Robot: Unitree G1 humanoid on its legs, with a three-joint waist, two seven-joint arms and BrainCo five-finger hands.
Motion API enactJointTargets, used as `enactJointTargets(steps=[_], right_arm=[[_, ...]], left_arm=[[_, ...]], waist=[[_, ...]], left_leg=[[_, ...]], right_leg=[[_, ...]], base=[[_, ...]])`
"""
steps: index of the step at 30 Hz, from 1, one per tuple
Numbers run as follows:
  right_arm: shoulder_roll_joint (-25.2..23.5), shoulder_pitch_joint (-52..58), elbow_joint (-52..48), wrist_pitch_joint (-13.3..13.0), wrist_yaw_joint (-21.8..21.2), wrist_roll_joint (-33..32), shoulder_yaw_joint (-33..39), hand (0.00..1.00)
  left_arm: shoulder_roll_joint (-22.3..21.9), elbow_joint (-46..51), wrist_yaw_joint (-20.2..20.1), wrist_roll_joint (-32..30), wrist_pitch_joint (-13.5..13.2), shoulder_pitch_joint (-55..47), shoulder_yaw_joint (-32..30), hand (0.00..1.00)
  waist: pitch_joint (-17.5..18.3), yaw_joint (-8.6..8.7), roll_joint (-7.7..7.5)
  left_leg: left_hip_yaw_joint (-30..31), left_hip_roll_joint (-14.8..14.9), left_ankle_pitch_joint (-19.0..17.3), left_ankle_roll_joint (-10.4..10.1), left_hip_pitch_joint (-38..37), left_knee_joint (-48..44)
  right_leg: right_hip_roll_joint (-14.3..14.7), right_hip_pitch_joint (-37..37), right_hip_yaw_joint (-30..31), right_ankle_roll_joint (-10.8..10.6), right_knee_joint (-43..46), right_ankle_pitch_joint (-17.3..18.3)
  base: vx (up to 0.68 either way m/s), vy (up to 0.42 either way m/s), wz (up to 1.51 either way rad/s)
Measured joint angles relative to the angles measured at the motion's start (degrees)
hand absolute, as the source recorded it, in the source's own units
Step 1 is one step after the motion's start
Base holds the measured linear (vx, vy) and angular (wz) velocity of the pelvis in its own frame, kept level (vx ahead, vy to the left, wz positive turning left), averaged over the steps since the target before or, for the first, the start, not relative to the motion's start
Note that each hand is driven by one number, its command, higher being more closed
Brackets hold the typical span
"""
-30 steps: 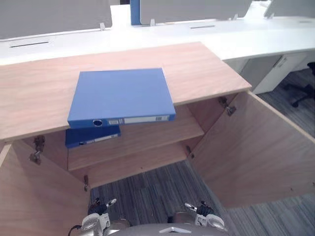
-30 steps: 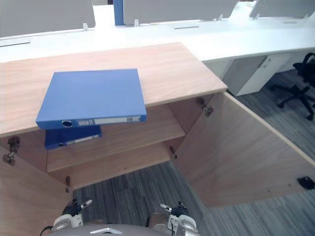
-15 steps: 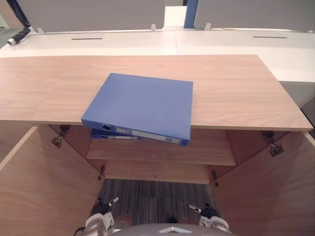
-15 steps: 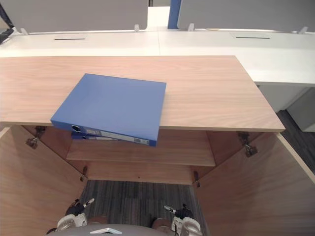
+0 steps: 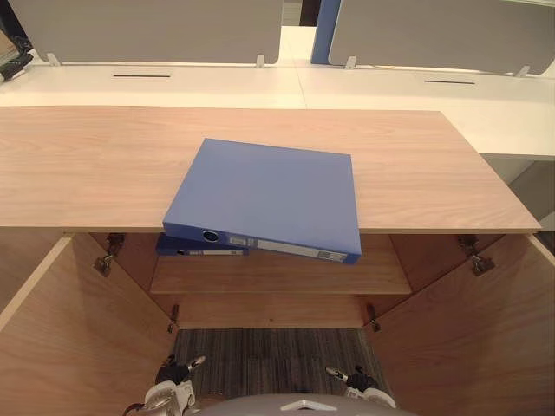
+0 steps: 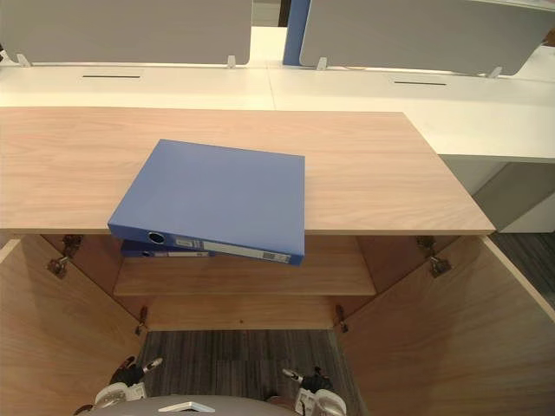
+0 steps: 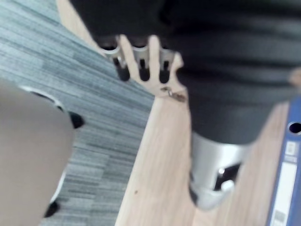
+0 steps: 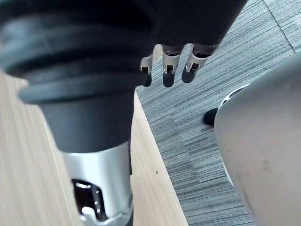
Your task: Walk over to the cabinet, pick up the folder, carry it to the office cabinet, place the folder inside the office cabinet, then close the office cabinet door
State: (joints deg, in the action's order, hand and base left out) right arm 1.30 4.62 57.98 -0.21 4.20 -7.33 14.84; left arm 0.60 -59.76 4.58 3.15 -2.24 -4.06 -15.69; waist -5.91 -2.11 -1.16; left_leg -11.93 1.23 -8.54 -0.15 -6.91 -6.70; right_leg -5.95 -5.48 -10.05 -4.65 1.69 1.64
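While facing the cabinet (image 5: 87,165) with both doors (image 5: 468,329) swung wide, finds the blue folder (image 5: 269,195) flat on its top, spine end jutting past the front edge above a second folder (image 5: 195,250) on the shelf (image 5: 381,276). Holds left hand (image 5: 172,379) and right hand (image 5: 354,379) low over the carpet (image 5: 269,347), fingers (image 7: 143,70) loosely straight, gripping nothing.

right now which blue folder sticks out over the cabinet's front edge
The blue folder on the cabinet top, spine past the edge; the second folder lies on the shelf beneath it.
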Motion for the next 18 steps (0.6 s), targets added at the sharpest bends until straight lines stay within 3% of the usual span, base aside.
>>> enactJointTargets(steps=[12, 18], right_arm=[[1.9, -2.1, 3.7, 0.0, 0.1, 0.0, 0.0, 0.00], [2.4, -1.9, 3.1, 0.0, 0.2, 0.0, -0.5, 0.00]], left_arm=[[1.5, 0.2, 0.4, 0.1, -0.1, 0.0, 3.6, 0.00], [2.9, 12.0, 3.3, 0.0, -0.2, -3.9, 3.5, 0.00]], waist=[[-0.1, 0.46, 0.53], [-0.2, 0.61, 0.44]], left_leg=[[5.6, -0.3, 4.2, 0.3, -1.5, 4.9], [7.6, -0.3, 5.1, -0.7, -1.1, 7.2]], right_leg=[[0.9, -1.5, -1.0, 1.3, -3.6, -2.9], [1.3, -1.4, -1.0, 1.1, -4.9, -3.3]], base=[[-0.07, -0.029, 0.04], [-0.08, -0.026, 0.06]])
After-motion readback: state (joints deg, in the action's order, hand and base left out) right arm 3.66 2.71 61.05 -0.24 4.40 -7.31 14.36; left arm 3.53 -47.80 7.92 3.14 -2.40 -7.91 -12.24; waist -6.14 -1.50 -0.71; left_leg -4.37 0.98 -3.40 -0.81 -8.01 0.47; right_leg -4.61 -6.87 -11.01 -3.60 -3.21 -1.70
